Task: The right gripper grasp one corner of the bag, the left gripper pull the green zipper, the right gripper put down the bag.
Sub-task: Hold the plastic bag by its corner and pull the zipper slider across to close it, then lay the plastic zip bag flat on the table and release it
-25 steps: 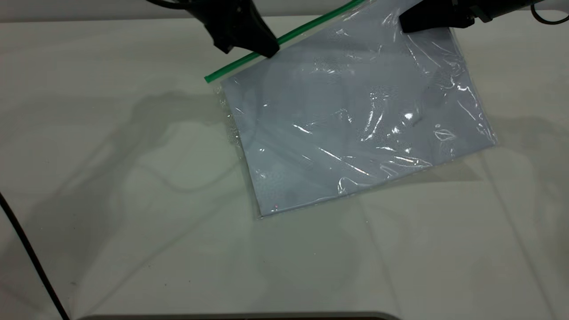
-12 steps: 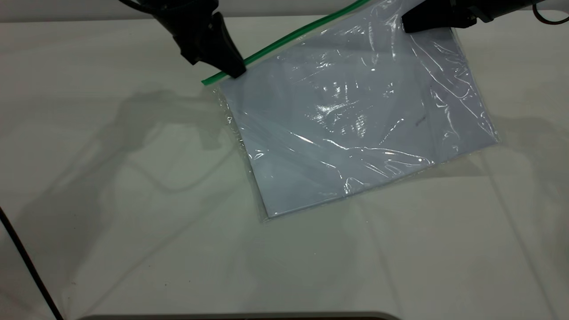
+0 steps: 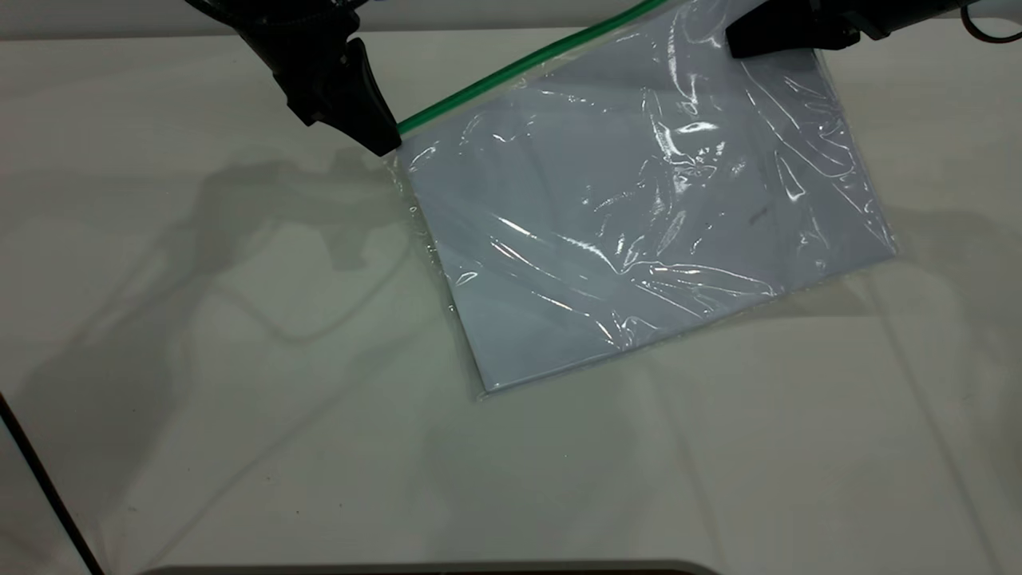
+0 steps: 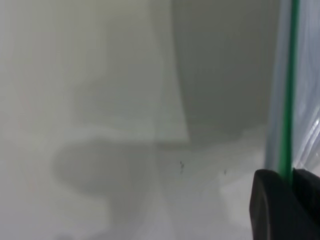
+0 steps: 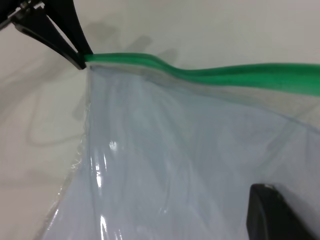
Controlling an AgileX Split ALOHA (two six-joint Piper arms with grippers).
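Observation:
The bag, a clear pouch with white paper inside, is held up at a slant by both grippers with its far right corner lifted. My right gripper is shut on that corner; one black finger lies on the plastic. The green zipper runs along the bag's far edge. My left gripper is starting to open at the strip's left end, at the bag's far left corner. In the left wrist view the strip runs into the jaws. The right wrist view shows the strip ending at the left gripper. The slider tab is hidden.
The white table spreads to the left of and in front of the bag. A thin black cable crosses the near left corner. The edge of a grey-rimmed object shows at the bottom.
My left gripper has slid left along the green strip, from near its middle to its left end. The bag's plastic has shifted and rippled slightly. The right gripper has held still.

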